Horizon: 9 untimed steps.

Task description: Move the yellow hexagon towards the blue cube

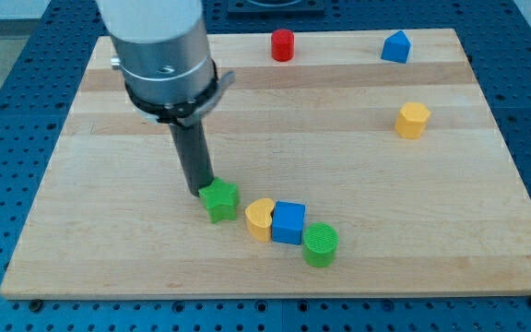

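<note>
Yellow hexagon (413,120) upright at right, no clear long axis, blue cube (289,222) well apart, my tip (199,190) touching green star (219,200), no jaws.

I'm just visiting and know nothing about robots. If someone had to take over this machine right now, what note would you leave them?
My tip rests on the board against the upper left of the green star, far from the job's block.
The yellow hexagon sits alone at the view's right, untouched as far as the picture shows.
The blue cube is low in the middle, wedged between a yellow heart and a green cylinder.
Done: nothing visible yet.
Left: bring my tip round to the hexagon's upper right, then push it down and left towards the cube.
</note>
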Each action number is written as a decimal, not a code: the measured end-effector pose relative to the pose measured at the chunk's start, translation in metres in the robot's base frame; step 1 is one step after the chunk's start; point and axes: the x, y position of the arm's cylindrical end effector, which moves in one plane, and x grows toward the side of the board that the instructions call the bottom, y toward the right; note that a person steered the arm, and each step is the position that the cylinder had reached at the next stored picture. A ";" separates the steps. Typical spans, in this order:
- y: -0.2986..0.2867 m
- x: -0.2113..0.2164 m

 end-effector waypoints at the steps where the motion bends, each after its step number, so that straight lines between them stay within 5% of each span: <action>1: 0.007 0.002; 3: 0.036 -0.066; 5: 0.123 -0.123; 9: 0.289 -0.144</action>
